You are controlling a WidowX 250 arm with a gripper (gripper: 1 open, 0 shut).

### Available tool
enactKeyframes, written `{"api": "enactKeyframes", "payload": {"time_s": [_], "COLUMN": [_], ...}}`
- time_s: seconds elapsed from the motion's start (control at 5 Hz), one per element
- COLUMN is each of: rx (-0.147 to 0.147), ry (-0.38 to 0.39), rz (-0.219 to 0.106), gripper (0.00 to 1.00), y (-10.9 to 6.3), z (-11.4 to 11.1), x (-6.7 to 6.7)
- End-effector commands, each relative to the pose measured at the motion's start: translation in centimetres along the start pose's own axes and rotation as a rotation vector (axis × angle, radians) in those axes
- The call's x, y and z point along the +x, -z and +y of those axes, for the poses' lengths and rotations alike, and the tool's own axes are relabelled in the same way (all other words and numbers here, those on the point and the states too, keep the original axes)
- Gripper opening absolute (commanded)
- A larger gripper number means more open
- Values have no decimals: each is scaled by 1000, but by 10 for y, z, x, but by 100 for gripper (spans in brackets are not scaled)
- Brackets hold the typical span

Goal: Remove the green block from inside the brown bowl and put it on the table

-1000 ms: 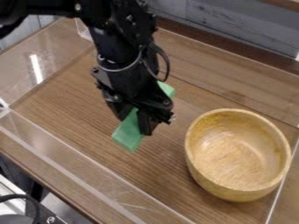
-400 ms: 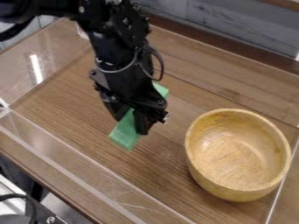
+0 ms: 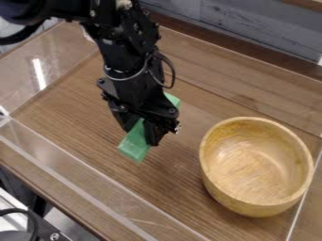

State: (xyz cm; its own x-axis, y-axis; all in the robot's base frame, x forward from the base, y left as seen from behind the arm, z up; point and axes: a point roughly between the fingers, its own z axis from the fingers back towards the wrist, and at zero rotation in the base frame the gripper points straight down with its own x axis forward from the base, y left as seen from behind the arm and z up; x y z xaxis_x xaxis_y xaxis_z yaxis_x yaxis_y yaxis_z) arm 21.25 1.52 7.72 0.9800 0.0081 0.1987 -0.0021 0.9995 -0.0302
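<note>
The green block (image 3: 136, 144) hangs tilted in my gripper (image 3: 145, 132), which is shut on its middle. One end of the block sticks out toward the lower left, the other end (image 3: 172, 99) shows behind the fingers. It is held just above the table (image 3: 75, 104), left of the brown bowl (image 3: 258, 165). The bowl stands with nothing in it at the right front, apart from the gripper.
Low clear acrylic walls (image 3: 75, 184) run along the table's edges. The black arm (image 3: 120, 42) reaches in from the upper left. A grey surface lies beyond the far edge at the top right.
The gripper with the green block has drifted slightly left and a little down, away from the bowl. The bowl has not moved.
</note>
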Motion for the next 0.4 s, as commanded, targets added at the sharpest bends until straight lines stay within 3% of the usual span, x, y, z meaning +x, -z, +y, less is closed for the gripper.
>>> {"api": "enactKeyframes", "payload": {"time_s": [0.0, 0.2], "rx": [5, 4], "ry": [0, -6], "rz": [-50, -47], "gripper": [0, 0], "y": [-6, -3], "z": [5, 7], "x": [17, 20]}}
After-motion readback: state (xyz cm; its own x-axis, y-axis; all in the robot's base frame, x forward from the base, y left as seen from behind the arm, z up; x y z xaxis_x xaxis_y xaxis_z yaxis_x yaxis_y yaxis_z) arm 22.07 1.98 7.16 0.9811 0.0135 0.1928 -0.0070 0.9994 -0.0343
